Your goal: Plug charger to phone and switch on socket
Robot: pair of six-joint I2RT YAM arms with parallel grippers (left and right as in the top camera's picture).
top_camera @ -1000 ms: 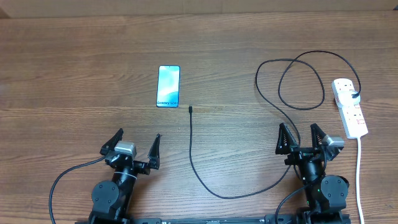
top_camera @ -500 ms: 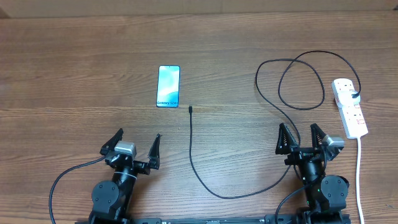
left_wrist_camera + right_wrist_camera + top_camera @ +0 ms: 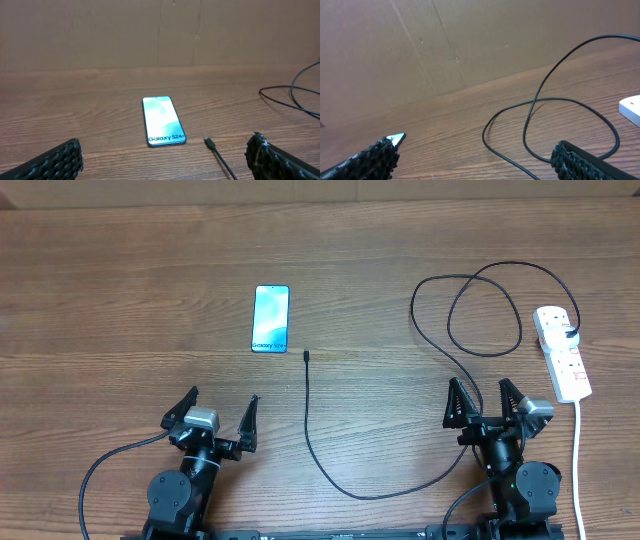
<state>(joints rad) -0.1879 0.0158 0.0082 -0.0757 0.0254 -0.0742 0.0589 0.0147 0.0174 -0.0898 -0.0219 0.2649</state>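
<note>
The phone (image 3: 270, 318) lies flat on the wooden table, screen lit light blue, "Galaxy" text at its near end; it also shows in the left wrist view (image 3: 163, 120). The charger cable (image 3: 340, 480) runs from its connector tip (image 3: 306, 357), just right of the phone's near end, in a wide loop to a white plug in the white socket strip (image 3: 562, 353) at the far right. The tip shows in the left wrist view (image 3: 209, 143). My left gripper (image 3: 221, 416) is open and empty near the front edge. My right gripper (image 3: 487, 404) is open and empty beside the cable.
A brown cardboard wall (image 3: 160, 30) stands along the table's far side. The socket's white lead (image 3: 578, 460) runs toward the front edge at the right. Thicker black robot cables (image 3: 100, 470) trail by the arm bases.
</note>
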